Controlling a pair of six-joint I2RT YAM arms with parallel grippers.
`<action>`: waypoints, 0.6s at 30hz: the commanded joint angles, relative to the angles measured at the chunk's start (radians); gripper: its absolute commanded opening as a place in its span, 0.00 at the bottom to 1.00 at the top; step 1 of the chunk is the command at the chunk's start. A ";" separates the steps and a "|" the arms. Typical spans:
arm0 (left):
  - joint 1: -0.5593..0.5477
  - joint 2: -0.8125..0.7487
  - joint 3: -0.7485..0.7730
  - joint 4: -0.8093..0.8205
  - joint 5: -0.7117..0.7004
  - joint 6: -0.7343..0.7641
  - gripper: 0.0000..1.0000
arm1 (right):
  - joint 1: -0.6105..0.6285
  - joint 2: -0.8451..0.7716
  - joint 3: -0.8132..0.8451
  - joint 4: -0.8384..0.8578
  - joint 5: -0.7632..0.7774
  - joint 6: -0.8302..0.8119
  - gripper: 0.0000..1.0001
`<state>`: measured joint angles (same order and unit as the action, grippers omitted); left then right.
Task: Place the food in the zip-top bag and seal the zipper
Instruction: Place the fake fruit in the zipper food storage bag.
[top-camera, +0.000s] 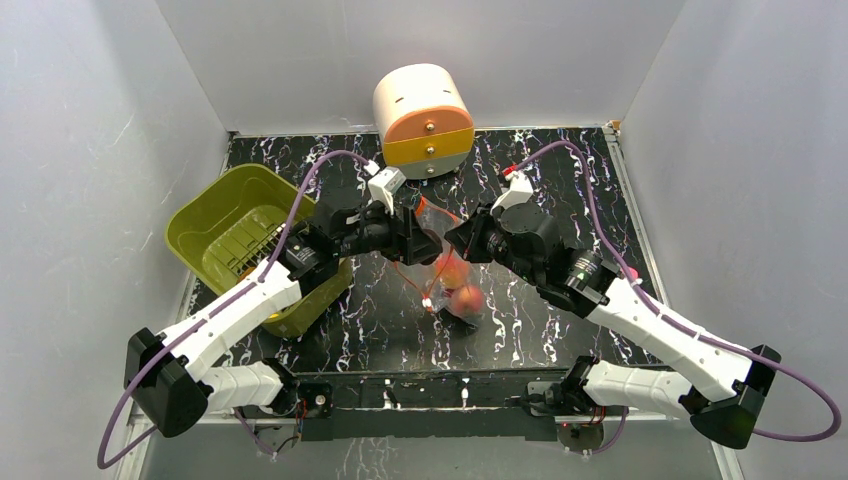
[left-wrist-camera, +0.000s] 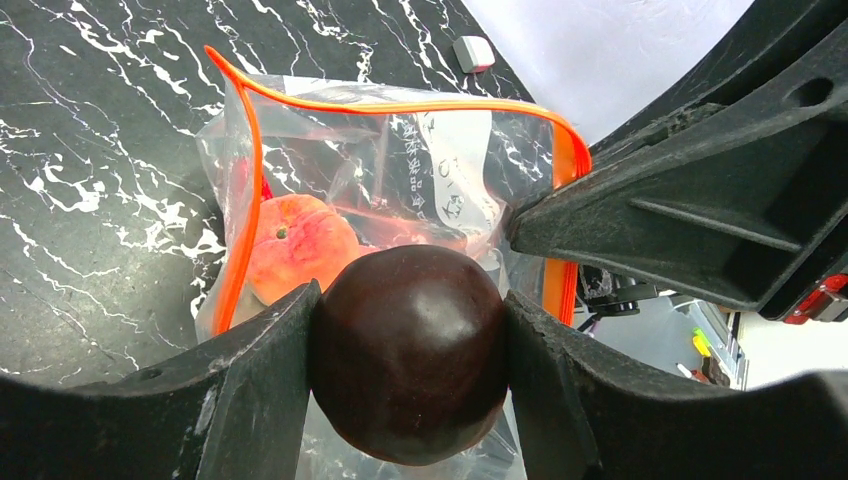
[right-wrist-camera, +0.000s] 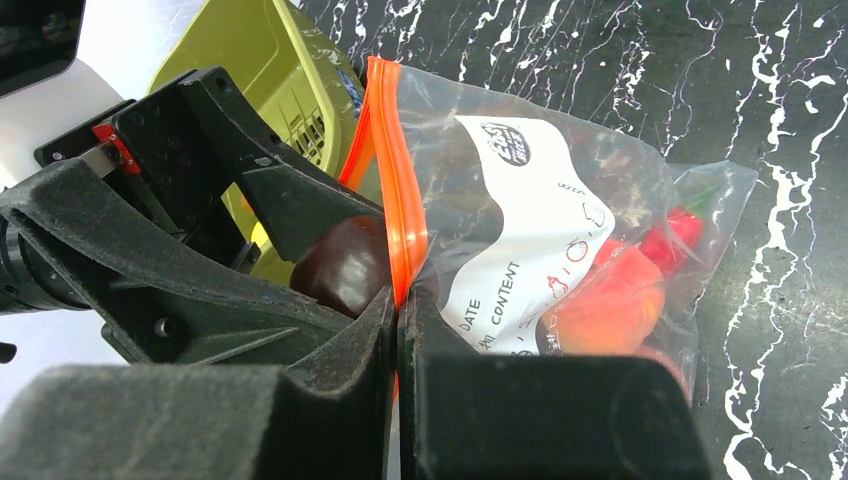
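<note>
Your tabletop (top-camera: 560, 330) is black with white marble veining. At its left edge stands an olive-green slotted basket (top-camera: 215, 215), its near corner hidden behind an arm. At the far edge, about the middle, sits a rounded white-and-orange drawer unit (top-camera: 423, 120) with small knobs on its front. Near the centre, the clear zip-top bag (top-camera: 450, 285) reaches down toward the surface. You cannot tell whether its lower end touches.
</note>
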<state>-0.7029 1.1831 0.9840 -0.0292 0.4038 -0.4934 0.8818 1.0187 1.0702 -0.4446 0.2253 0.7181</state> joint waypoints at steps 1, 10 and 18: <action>-0.021 -0.009 0.048 -0.005 -0.033 0.028 0.45 | 0.002 -0.016 0.002 0.065 -0.008 0.011 0.00; -0.029 -0.012 0.084 -0.058 -0.045 0.054 0.62 | 0.003 -0.018 -0.001 0.057 -0.007 0.009 0.00; -0.030 -0.034 0.080 -0.043 -0.047 0.089 0.98 | 0.002 -0.025 -0.006 0.041 0.012 0.002 0.00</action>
<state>-0.7261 1.1839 1.0340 -0.0868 0.3550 -0.4397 0.8818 1.0180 1.0557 -0.4458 0.2142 0.7246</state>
